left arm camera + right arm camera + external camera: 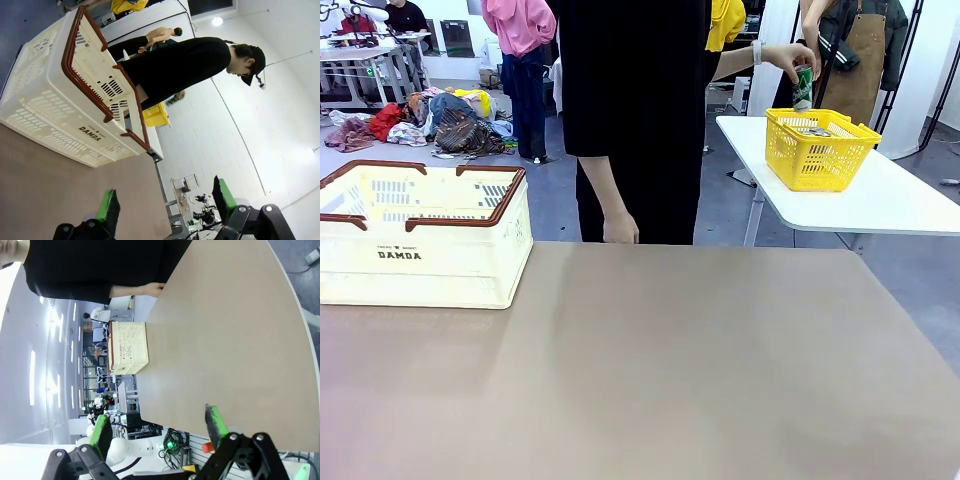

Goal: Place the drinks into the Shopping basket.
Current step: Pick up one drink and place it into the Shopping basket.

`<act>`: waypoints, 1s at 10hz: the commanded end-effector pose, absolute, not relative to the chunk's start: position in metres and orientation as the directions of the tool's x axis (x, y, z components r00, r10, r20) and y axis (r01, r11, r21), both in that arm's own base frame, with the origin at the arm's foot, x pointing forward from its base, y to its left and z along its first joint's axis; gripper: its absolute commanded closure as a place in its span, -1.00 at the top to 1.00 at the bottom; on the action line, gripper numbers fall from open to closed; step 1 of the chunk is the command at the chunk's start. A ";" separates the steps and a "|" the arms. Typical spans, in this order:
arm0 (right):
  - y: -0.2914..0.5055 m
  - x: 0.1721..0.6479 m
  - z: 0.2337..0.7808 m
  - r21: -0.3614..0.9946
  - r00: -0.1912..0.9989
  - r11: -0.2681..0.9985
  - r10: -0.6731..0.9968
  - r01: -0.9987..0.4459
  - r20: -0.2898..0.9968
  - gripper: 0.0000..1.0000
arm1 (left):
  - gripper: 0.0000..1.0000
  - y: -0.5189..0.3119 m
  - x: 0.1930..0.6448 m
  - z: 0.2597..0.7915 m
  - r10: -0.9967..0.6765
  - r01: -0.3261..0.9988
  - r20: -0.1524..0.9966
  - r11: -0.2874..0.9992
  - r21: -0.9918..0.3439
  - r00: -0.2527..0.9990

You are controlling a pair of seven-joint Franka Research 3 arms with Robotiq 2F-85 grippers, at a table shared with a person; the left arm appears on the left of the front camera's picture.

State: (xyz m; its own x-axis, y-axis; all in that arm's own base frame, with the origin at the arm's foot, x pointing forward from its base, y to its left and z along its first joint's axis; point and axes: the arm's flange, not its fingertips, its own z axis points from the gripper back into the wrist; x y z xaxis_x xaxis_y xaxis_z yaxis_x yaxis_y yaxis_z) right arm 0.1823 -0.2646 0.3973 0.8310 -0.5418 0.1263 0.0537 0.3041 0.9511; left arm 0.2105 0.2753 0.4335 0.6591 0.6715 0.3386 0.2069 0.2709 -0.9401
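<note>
The cream-white Shopping basket (420, 235) with a brown rim stands at the table's far left; it also shows in the left wrist view (70, 100) and far off in the right wrist view (129, 347). A person in black holds a green drink can (803, 88) above a yellow mesh basket (817, 148) on a side table. My left gripper (165, 202) is open above the table near the Shopping basket, nothing between its fingers. My right gripper (157, 427) is open over the table's edge, holding nothing.
The brown table (650, 370) stretches wide and bare in front. The person's other hand (619, 228) rests at its far edge. A white side table (880, 200) stands at the right behind. Clothes lie heaped on the floor (430, 122) far left.
</note>
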 end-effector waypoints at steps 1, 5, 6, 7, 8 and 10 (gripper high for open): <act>-0.267 0.185 0.399 0.954 0.823 0.299 -0.546 0.018 0.155 1.00 | 1.00 0.277 0.211 0.433 0.672 0.237 0.360 0.271 -0.933 0.647; -0.267 0.185 0.399 0.954 0.823 0.299 -0.546 0.018 0.155 1.00 | 1.00 0.277 0.211 0.433 0.672 0.237 0.360 0.271 -0.933 0.647; -0.267 0.185 0.399 0.954 0.823 0.299 -0.546 0.018 0.155 1.00 | 1.00 0.277 0.211 0.433 0.672 0.237 0.360 0.271 -0.933 0.647; -0.267 0.185 0.399 0.954 0.823 0.299 -0.546 0.018 0.155 1.00 | 1.00 0.277 0.211 0.433 0.672 0.237 0.360 0.271 -0.933 0.647; -0.267 0.185 0.399 0.954 0.823 0.299 -0.546 0.018 0.155 1.00 | 1.00 0.277 0.211 0.433 0.672 0.237 0.360 0.271 -0.933 0.647; -0.267 0.185 0.399 0.954 0.823 0.299 -0.546 0.018 0.155 1.00 | 1.00 0.277 0.211 0.433 0.672 0.237 0.360 0.271 -0.933 0.647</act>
